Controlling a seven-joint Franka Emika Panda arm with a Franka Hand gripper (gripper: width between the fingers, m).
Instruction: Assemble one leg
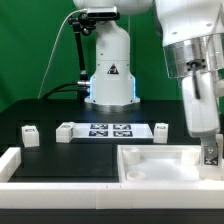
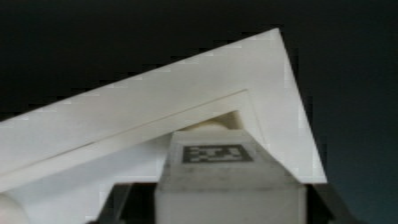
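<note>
Leg goes into the tray corner

Claw [image 2: 214, 195] is grasping the leg [image 2: 215, 160], a small white block with a tag on it. The leg stands in a corner of the big white tray [image 2: 267, 90], at the exterior view's right. To do this well, I think the claw should keep the leg straight, line it up with the corner, and go down slowly. Pushing crooked could jam it.

the leg [image 2: 217, 160], a small white block with a square marker tag, stands upright inside the corner of the white tray [image 2: 196, 85].
</note>
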